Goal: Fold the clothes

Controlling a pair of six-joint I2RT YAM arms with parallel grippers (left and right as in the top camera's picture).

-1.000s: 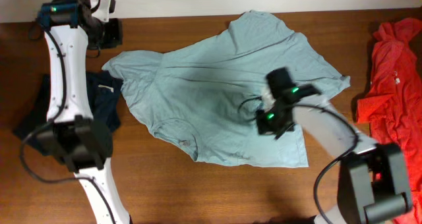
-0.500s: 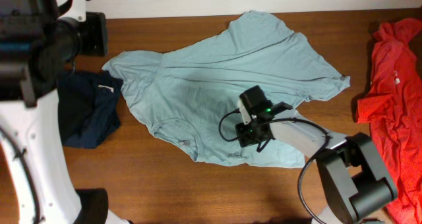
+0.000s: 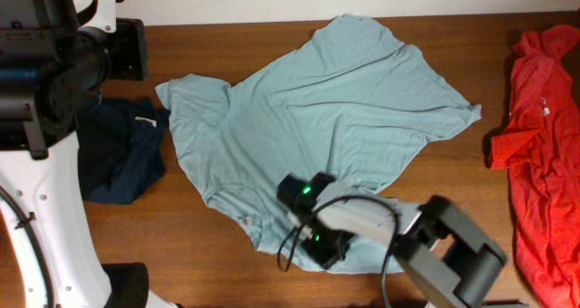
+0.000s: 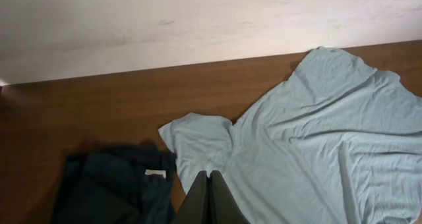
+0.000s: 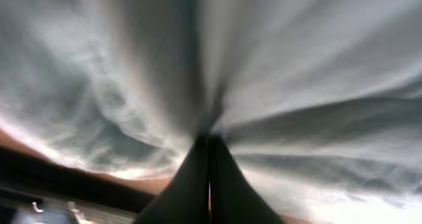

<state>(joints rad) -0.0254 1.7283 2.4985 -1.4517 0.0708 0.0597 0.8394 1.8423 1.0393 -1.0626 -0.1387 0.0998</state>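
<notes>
Right claw [image 5: 210, 145] clenched on shirt [image 3: 344, 109] fabric bunched ahead of it; pull slow, low over counter [image 3: 217, 258]. Left claw [image 4: 210, 184] clenched, empty.

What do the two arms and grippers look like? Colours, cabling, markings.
Both the left arm and the right arm are white tubular links with dark joint housings. A black cable loops beside the right arm's wrist, which shows a green light. The left gripper and right gripper have dark, tapered fingers. No lettering visible.
</notes>
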